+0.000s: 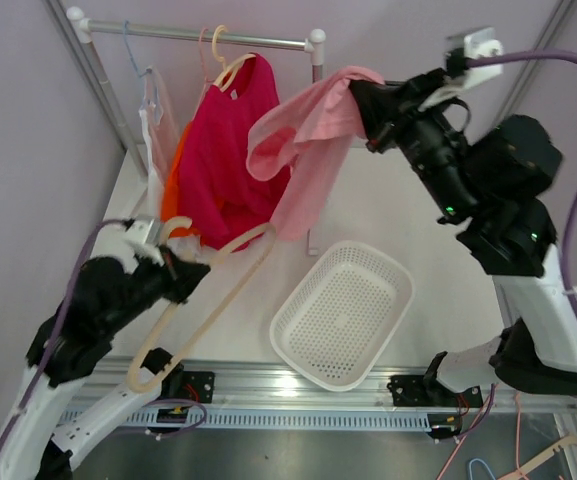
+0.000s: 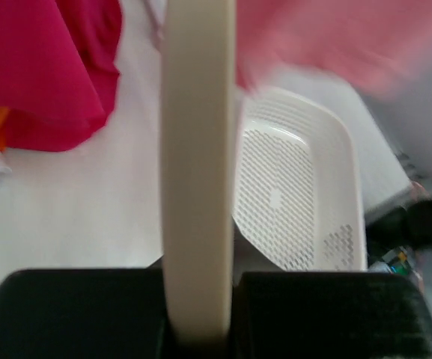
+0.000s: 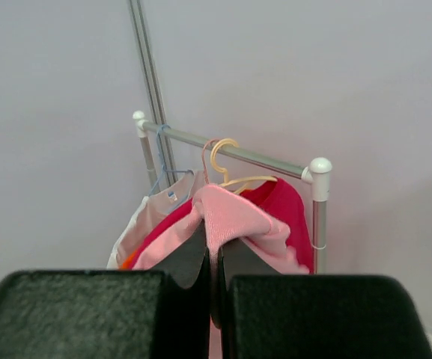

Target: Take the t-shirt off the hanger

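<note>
Seen from above, two black robot arms work over a white table (image 1: 393,215) with a metal clothes rail (image 1: 198,37) at its far edge. The right gripper (image 1: 368,112) is raised high, near the right end of the rail, and its two fingers are pinched together on a fold of the pale pink t-shirt (image 1: 303,135). The shirt hangs down from that grip in loose folds, in the air above the table and clear of the hanger. In the right wrist view the pink cloth bunches up over the narrow slit between the fingers (image 3: 88,314), with the rail behind it. The left gripper (image 1: 173,265), low on the left side of the table, is clamped on a cream plastic hanger (image 2: 198,164). In the left wrist view the hanger's flat bar stands straight up between the two black fingers (image 2: 73,314), which press on it from both sides. From above, the hanger slants from near the shirt's lower edge down toward the table's near edge, and carries no garment. A white perforated basket (image 1: 286,335) sits on the table between the arms. A magenta shirt (image 1: 223,160) and other garments hang on the rail.
</note>
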Motion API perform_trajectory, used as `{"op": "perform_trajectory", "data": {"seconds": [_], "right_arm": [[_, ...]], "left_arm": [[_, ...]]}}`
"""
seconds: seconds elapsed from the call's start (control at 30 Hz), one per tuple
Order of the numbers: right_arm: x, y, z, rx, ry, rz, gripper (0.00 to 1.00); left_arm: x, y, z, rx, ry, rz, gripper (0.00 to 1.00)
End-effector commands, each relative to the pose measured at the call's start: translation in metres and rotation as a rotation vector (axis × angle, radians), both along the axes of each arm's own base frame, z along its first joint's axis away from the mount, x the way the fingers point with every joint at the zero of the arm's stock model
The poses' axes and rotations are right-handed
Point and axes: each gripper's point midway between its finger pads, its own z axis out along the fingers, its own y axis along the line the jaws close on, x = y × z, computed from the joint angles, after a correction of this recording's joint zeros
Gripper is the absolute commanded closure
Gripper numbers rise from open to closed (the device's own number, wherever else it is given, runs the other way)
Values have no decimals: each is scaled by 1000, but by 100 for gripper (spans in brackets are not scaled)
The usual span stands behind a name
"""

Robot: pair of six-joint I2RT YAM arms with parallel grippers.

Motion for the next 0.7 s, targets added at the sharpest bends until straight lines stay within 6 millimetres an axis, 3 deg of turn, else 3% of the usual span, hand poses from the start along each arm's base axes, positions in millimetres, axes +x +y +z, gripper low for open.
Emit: {"op": "perform_trajectory", "data": {"seconds": [0.0, 0.03, 0.1, 0.13, 0.17, 0.23, 0.27, 0.3, 0.33, 0.37, 0.4, 0.43, 0.53, 0.6, 0.63, 0.67], "right_arm": [[-28, -31, 27, 67, -83, 12, 100], [-32, -33, 24, 58, -70, 20, 100], [-45, -43, 26, 74, -59, 50, 100], [-48, -43, 19, 53, -38, 62, 100], [-47, -40, 8, 36, -11, 69, 100], [-55, -46, -10, 35, 44, 91, 100], [-56, -44, -22, 41, 76, 101, 100], [-57, -40, -55, 23, 142, 115, 100], [-56, -39, -71, 29, 172, 117, 100], [-54, -40, -90, 31, 208, 105, 100], [-47, -26, -142, -35, 285, 96, 100], [-53, -36, -146, 26, 292, 104, 100], [-50, -38, -201, 14, 370, 70, 100], [-51, -38, -218, 0, 403, 69, 100], [-52, -37, -234, -15, 448, 67, 100], [-53, -37, -242, -23, 470, 67, 100]], "left_arm": [[85, -12, 34, 10, -83, 204, 100], [98, -14, 37, 19, -82, 231, 99], [123, -26, 61, 10, -115, 249, 99], [130, -29, 66, 11, -121, 258, 100], [136, -30, 83, -6, -147, 271, 100], [154, -41, 86, 18, -139, 269, 99], [159, -42, 104, 3, -163, 277, 99], [164, -45, 106, 20, -164, 275, 100], [173, -51, 127, 6, -190, 271, 100], [177, -55, 130, 12, -196, 263, 100], [181, -59, 134, 20, -209, 252, 99], [182, -61, 148, 10, -237, 244, 100], [196, -69, 168, 32, -268, 236, 99], [209, -79, 183, 42, -286, 223, 99], [214, -82, 178, 64, -271, 219, 99], [223, -88, 187, 63, -285, 219, 100]]}}
